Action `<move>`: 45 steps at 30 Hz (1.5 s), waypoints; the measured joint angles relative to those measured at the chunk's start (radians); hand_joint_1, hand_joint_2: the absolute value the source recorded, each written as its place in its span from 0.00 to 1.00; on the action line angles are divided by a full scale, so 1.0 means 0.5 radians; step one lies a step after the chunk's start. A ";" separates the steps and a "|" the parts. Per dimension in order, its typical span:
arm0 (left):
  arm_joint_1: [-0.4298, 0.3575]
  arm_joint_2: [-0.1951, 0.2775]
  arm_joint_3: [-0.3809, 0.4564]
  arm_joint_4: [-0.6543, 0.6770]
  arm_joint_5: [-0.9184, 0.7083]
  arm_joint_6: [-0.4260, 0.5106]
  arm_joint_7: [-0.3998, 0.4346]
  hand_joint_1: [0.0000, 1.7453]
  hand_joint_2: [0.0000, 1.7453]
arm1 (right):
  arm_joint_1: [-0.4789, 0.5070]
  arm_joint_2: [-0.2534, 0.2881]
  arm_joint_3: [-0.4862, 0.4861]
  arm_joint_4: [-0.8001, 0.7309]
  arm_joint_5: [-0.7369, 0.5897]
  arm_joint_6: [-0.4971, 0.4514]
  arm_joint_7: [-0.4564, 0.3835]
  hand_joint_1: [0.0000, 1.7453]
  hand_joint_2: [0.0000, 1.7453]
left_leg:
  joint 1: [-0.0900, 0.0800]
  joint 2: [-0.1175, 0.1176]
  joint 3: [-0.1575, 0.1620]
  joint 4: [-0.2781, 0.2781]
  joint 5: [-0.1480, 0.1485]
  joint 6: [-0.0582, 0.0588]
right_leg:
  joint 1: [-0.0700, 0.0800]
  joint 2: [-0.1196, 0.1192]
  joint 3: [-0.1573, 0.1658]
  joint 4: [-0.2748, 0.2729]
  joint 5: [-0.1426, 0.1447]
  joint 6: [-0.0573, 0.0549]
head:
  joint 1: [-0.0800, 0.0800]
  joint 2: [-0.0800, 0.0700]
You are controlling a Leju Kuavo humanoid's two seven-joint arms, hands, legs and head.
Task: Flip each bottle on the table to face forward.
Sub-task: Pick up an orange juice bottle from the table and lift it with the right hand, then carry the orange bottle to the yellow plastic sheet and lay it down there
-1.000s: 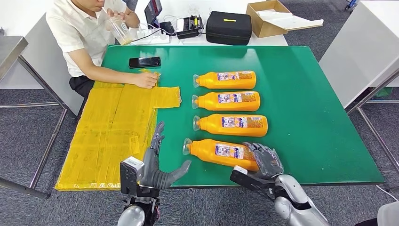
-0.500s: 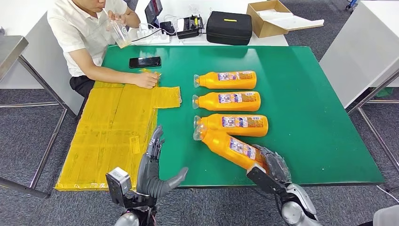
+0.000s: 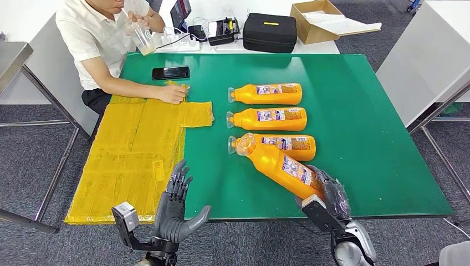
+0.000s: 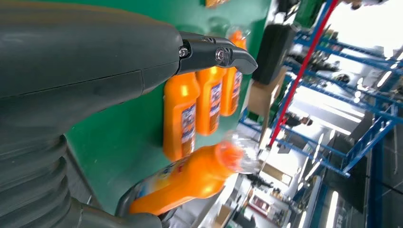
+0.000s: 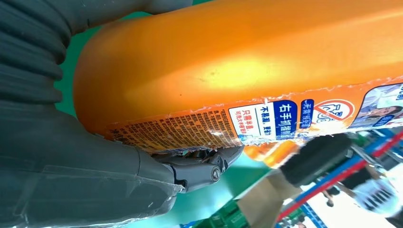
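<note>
The right hand (image 3: 327,194) grips the bottom end of an orange bottle (image 3: 277,164) and tilts it up above the green table (image 3: 366,127), near three flat bottles (image 3: 269,118). The left hand (image 3: 174,208) is open, holding nothing.

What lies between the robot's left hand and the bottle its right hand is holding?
Bare green table: in the head view nothing sits between the left hand and the tilted bottle that the right hand grips at its base.
</note>
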 joint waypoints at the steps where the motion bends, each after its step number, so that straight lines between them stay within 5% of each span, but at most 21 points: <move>1: -0.002 0.000 0.002 0.013 0.017 -0.019 0.010 0.00 1.00 | -0.005 0.012 0.000 -0.003 -0.001 0.001 -0.011 1.00 1.00 | 0.000 0.000 0.000 0.000 0.000 0.000 | 0.000 0.000 0.000 0.000 0.000 0.000 | 0.000 0.000; 11: -0.108 -0.028 0.007 0.298 0.115 -0.290 0.069 0.00 1.00 | -0.079 0.096 0.036 -0.010 -0.016 0.106 -0.149 1.00 1.00 | 0.000 0.000 0.000 0.000 0.001 0.000 | 0.000 0.000 0.000 0.000 0.000 0.000 | 0.000 0.000; 45: -0.447 -0.189 0.025 0.504 0.245 -0.617 -0.038 0.00 1.00 | -0.413 0.281 0.506 0.246 -0.089 0.329 -0.343 1.00 1.00 | 0.000 0.000 -0.001 0.000 0.002 0.000 | 0.000 0.000 0.000 0.001 0.000 0.000 | 0.000 0.000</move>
